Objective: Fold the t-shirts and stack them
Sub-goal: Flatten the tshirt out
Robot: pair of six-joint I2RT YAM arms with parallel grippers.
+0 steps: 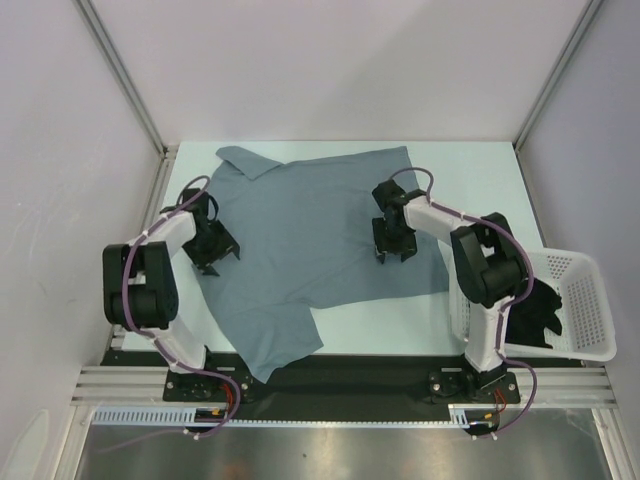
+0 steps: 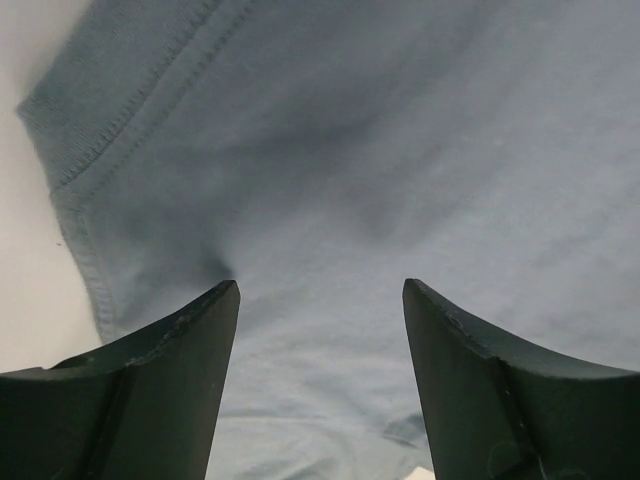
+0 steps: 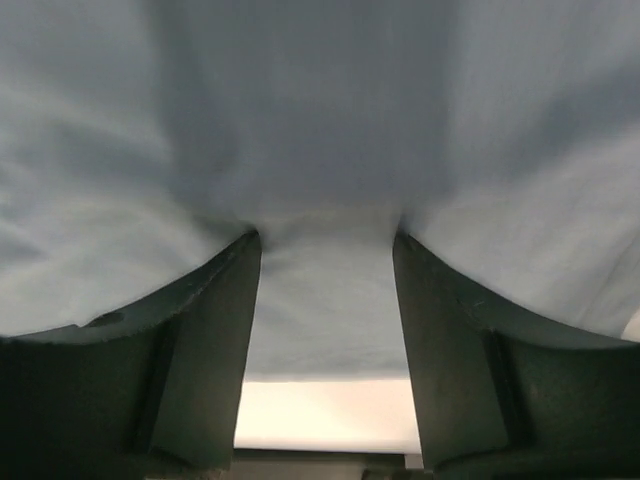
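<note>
A slate grey-blue t-shirt (image 1: 320, 240) lies spread across the table, its collar (image 1: 248, 165) at the far left and one sleeve (image 1: 275, 345) reaching toward the near edge. My left gripper (image 1: 214, 250) stands open at the shirt's left edge. In the left wrist view the left gripper (image 2: 320, 290) hovers over the cloth (image 2: 400, 150) beside a stitched hem (image 2: 90, 150), with nothing between its fingers. My right gripper (image 1: 392, 250) is on the shirt's right part. The right wrist view shows the right gripper (image 3: 325, 238) open, its tips pressing into the cloth (image 3: 320, 120). A black t-shirt (image 1: 530, 312) lies in the basket.
A white lattice basket (image 1: 590, 290) sits at the table's right edge beside the right arm's base. Bare pale table (image 1: 480, 170) shows around the shirt. Grey walls and metal frame posts enclose the back and the sides.
</note>
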